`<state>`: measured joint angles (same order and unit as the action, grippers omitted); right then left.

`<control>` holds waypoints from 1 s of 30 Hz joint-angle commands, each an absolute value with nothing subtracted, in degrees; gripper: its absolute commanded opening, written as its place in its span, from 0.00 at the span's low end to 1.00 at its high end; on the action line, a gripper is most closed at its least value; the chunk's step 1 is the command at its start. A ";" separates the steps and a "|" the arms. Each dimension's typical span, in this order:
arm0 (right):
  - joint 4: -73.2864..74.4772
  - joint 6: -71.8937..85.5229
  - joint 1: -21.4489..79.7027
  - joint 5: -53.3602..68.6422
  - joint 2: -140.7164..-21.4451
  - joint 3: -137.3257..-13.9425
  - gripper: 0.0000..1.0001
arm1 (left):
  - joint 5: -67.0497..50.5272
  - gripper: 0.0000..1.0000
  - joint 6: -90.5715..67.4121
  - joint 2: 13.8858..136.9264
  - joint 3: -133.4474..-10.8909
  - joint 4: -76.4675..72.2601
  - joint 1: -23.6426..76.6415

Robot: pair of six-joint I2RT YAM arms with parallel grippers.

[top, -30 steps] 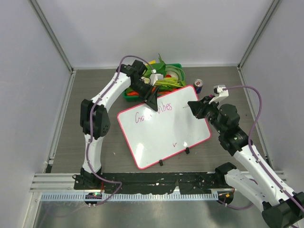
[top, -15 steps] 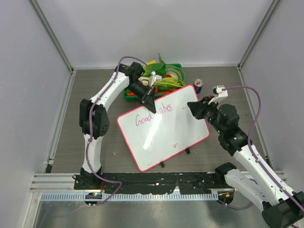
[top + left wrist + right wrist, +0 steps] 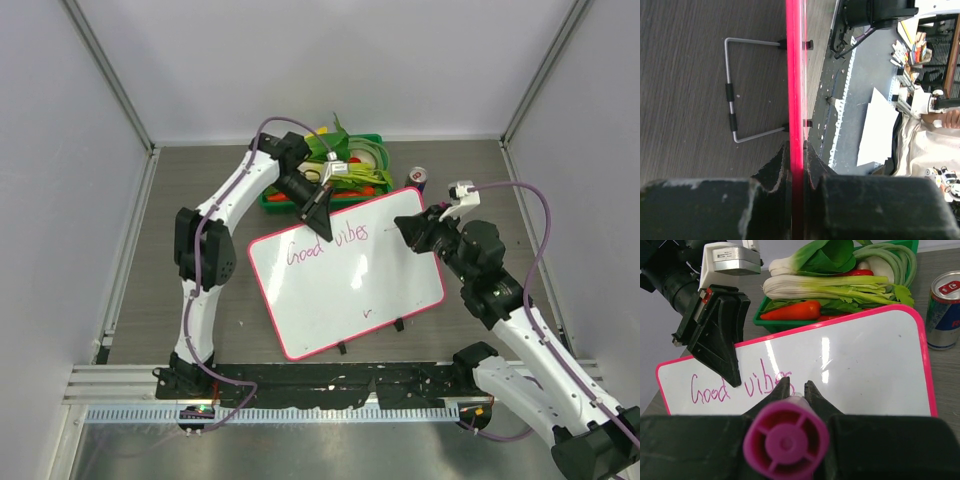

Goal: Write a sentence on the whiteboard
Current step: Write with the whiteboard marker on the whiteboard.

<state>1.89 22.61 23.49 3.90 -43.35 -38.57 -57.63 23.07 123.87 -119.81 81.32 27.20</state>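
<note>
Just in front of the tray (image 3: 272, 197) of vegetables, on the side toward the arm bases, we see the whiteboard (image 3: 350, 285). It is a glossy white rectangle with a thin pink frame, rounded corners and 2 black clips (image 3: 398, 322) on the edge farthest from the tray. The sentence (image 3: 325, 243) reads "Good vibes" in thin magenta strokes, 1 line along the edge next to the tray.

The left gripper (image 3: 320, 228) is clamped on that edge, both jaws pinching the pink frame, which the left wrist view shows edge-on. In that view a wire stand (image 3: 730, 100) sits on the board's back. The right gripper (image 3: 405, 226) grips a magenta marker (image 3: 786, 442) over the board's corner right of the tray; we cannot tell whether the tip touches. A can (image 3: 417, 180) stands just right of the tray.

The table (image 3: 175, 180) is dark wood-grain, enclosed by white walls (image 3: 300, 60) with metal posts. The board's long axis runs slantwise to the tray, with its right end nearer. The writing climbs the same way, toward the can.
</note>
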 commanded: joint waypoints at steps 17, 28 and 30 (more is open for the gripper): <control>2.37 21.97 23.20 4.66 -41.48 -41.04 0.01 | -42.55 0.59 22.87 123.14 -126.12 83.52 33.92; 2.64 21.88 23.38 4.57 -41.40 -41.57 0.01 | -17.52 0.93 2.04 96.18 -103.57 46.53 33.75; 2.64 21.71 23.38 4.57 -41.75 -41.57 0.01 | -14.43 1.00 -1.39 89.77 -96.63 41.24 33.40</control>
